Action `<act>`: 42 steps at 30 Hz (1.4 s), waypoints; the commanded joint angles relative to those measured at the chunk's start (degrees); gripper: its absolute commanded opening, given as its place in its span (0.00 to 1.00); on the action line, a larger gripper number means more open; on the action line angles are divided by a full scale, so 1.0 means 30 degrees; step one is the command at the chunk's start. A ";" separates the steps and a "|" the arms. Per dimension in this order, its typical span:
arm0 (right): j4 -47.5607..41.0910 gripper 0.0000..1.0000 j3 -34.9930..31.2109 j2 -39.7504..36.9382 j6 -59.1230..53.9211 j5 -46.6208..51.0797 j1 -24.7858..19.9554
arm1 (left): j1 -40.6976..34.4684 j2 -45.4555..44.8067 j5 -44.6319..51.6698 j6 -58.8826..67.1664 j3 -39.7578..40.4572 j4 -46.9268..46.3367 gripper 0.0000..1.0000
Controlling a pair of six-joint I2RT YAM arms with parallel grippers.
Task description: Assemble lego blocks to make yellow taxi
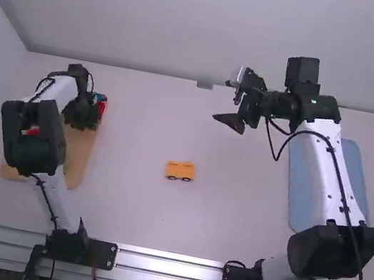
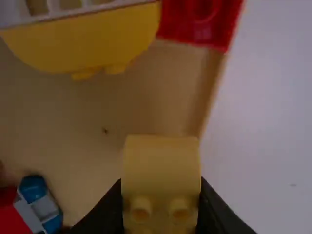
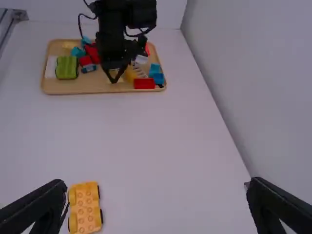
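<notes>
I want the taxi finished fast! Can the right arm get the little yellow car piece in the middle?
Probably yes. The right gripper is open and empty, and nothing stands between it and the yellow car piece, though it would need to come down and closer.

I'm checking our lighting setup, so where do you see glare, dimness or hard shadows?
High view: bright glare along the metal rail, soft even light on the table; left wrist view: dim, the wooden tray darker than the table beside it; right wrist view: muted light, no hard shadow beside the yellow wheeled base.
</notes>
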 commanded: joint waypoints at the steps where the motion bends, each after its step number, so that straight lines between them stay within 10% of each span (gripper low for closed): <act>1: -0.0073 0.99 0.0510 -0.0102 0.0109 -0.0124 -0.0066 | -0.1566 -0.1027 -0.1916 -0.2448 -0.0073 -0.0335 0.07; 15: -0.0080 0.99 0.0510 -0.0102 0.1035 -0.0117 -0.0233 | -1.0091 -0.2943 -0.3410 -1.2859 -0.2004 -0.0481 0.02; 29: -0.0087 0.99 0.0510 -0.0102 0.1071 -0.0117 -0.0335 | -1.1387 -0.2943 0.3432 -3.7084 -0.5370 -0.0984 0.02; 42: -0.0087 0.99 0.0510 -0.0102 0.1107 -0.0117 -0.0335 | -1.1402 -0.2943 0.2062 -3.8337 -0.8116 0.4473 0.02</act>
